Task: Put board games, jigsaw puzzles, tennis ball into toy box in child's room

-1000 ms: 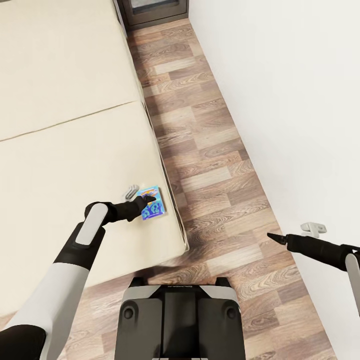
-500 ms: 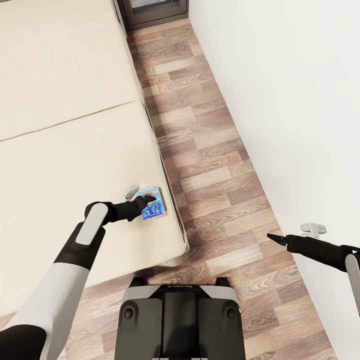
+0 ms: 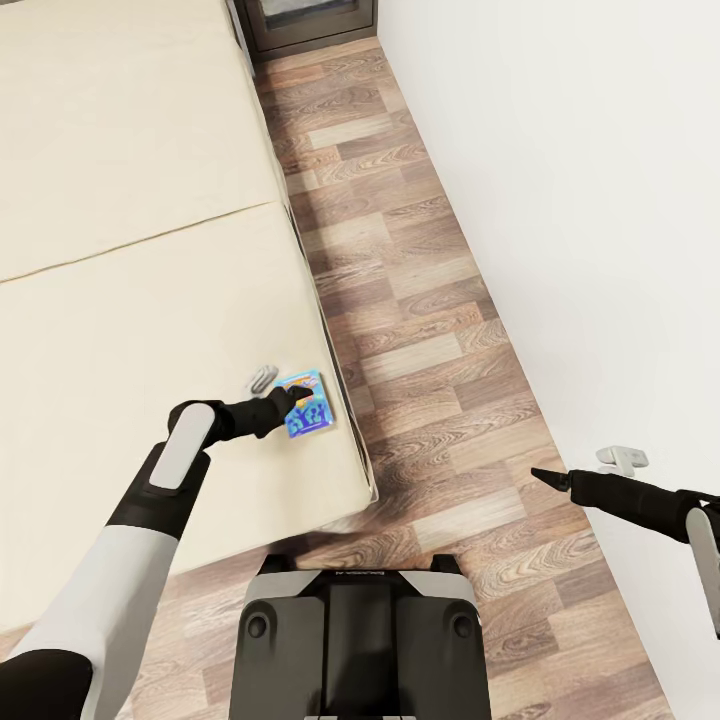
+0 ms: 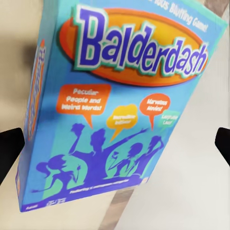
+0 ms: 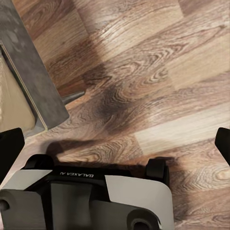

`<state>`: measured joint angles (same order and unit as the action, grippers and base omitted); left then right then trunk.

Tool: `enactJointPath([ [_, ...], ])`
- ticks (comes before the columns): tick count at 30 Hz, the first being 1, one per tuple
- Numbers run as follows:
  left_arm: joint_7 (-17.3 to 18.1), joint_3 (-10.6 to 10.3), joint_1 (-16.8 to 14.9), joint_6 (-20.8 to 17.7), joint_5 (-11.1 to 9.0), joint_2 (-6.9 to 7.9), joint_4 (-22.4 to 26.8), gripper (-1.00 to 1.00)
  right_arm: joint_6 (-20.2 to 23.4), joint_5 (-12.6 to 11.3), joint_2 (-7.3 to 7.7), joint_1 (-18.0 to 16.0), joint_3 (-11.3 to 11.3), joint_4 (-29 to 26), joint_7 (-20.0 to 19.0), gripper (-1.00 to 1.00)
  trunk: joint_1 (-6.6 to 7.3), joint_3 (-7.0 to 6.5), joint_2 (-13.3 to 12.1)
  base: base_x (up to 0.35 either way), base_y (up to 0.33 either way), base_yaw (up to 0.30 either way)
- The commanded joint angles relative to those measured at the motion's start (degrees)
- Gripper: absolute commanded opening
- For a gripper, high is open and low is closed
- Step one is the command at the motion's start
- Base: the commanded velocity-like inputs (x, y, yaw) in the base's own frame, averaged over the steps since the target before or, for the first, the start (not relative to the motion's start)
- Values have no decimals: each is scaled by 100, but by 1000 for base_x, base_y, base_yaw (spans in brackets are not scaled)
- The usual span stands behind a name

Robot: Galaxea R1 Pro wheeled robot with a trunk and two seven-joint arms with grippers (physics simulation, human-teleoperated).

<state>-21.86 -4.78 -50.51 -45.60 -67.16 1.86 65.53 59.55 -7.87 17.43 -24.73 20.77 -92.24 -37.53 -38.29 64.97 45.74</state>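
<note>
From the head view, the blue board game (image 3: 305, 403) shows against the beige bed (image 3: 140, 330), close to the mattress corner nearest the robot's base (image 3: 360, 640) and right by the edge that meets the wood floor (image 3: 420, 300). The left hand (image 3: 289, 398) is stretched out from the robot's side over the near part of the box; I can't tell from here whether it touches the lid. I'd guess the arm reaches from the foot of the bed because the box is so near that corner, an easy stretch without leaning over the mattress. The right hand (image 3: 538, 475) hangs over the floor, well apart from the box on the wall (image 3: 600, 200) side, its dark fingers drawn to a point; it looks parked out of the way while the other arm works.

The left wrist view looks straight down on the box, its "Balderdash" lid (image 4: 122, 103) cut off at the top of the view, between two dark fingertips (image 4: 10, 148) that stand wide, one by each long side. That spread suits a grab across the box's width, but I can't tell whether they have hold of it yet.

The right wrist view shows the plank floor (image 5: 143, 72), the grey bed frame (image 5: 33, 72) at one side and the robot's base (image 5: 91, 196) below. Its fingertips (image 5: 9, 148) sit at opposite edges, wide apart and empty, though the head view made them look closed.
</note>
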Motion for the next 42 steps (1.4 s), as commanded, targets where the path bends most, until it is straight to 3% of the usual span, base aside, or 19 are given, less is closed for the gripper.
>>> enactJointPath([
  [1, -57, -11, -2, 0, -60, 5, 8, 100, 45, -40, 0, -3, 5, -2, 11, 100, -2, 3, 4, 0, 0, 0],
  [12, -56, 2, 5, -8, -55, 22, 164, 100, 45, -40, -31, -6, -137, -4, 17, 100, -2, 3, 4, 0, 0, -81],
  [23, -57, 2, 10, -10, -53, 24, 183, 100, 45, -40, -36, -6, -156, -4, 17, 100, -2, 3, 4, 0, 0, -129],
  [42, -71, 2, 15, -10, -57, 25, 184, 100, 45, -40, -38, -6, -161, -4, 18, 100, -2, 3, 4, 0, 0, -18],
])
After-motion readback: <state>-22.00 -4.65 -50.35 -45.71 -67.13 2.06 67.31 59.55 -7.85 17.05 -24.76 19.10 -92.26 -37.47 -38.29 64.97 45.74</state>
